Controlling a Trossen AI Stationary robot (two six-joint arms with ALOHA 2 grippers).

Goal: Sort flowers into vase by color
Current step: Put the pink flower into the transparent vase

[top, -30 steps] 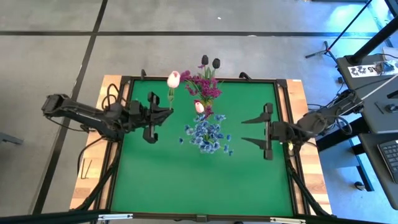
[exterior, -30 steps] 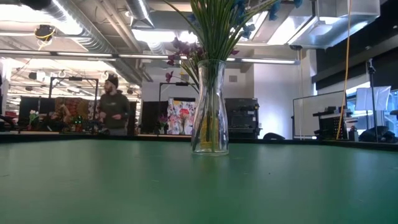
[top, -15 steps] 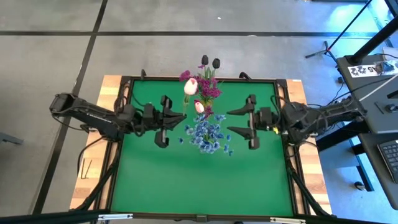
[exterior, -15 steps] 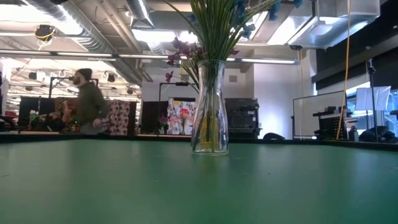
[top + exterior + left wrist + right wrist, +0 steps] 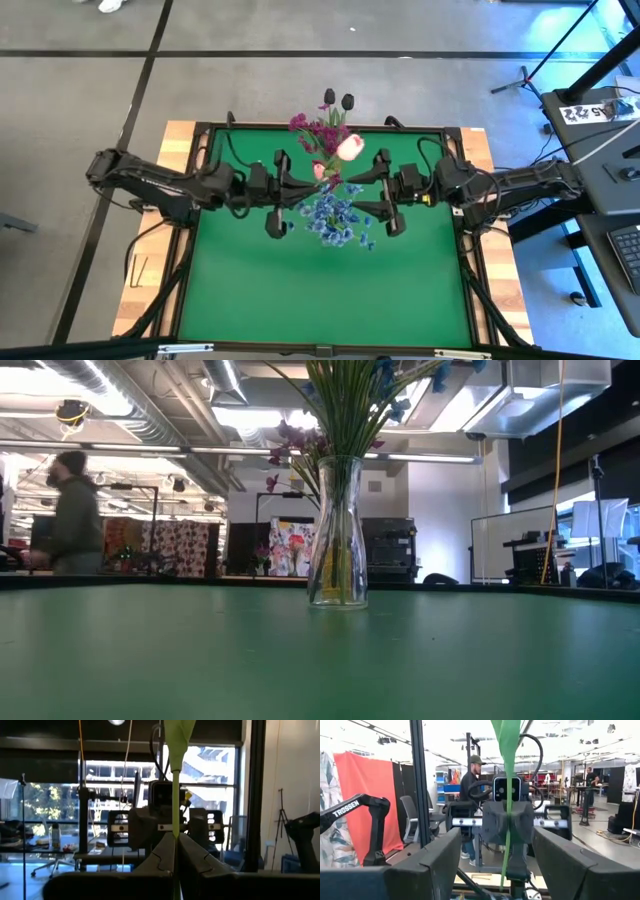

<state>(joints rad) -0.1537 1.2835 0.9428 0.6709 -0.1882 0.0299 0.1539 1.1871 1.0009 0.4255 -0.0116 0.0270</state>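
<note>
A clear glass vase [image 5: 337, 540] stands mid-table, holding magenta sprays [image 5: 322, 132], blue sprays [image 5: 335, 215], near-black tulip buds [image 5: 337, 100] and one pale pink tulip [image 5: 319, 171]. Just left of this bunch, my left gripper [image 5: 303, 185] is shut on a second pink tulip, whose bud [image 5: 350, 147] is above the bunch. My right gripper [image 5: 362, 193] is open just right of the bunch, facing the left one. In the right wrist view the held stem [image 5: 506, 845] shows between my right gripper's wide-apart fingers [image 5: 427, 865], with clear room on both sides. My left gripper pinches the tulip's green stem [image 5: 175, 827] between its two fingers. The fingers come nearly level from the table's left and lie across the stem. The stem stands upright above the fingers, a leaf [image 5: 178, 735] higher up, and the flower is lifted clear of the table.
The green mat [image 5: 320, 290] lies open toward the near edge, inside a dark frame [image 5: 455, 135] on the wooden table. The two grippers face each other closely over the vase. A person [image 5: 70, 510] walks in the room beyond the far edge.
My left gripper has carried the pink tulip toward the table's right, up to the vase, its bud now over the bunch. My right gripper has swung from near the right edge toward the vase, turning to face the left gripper, and stays open.
</note>
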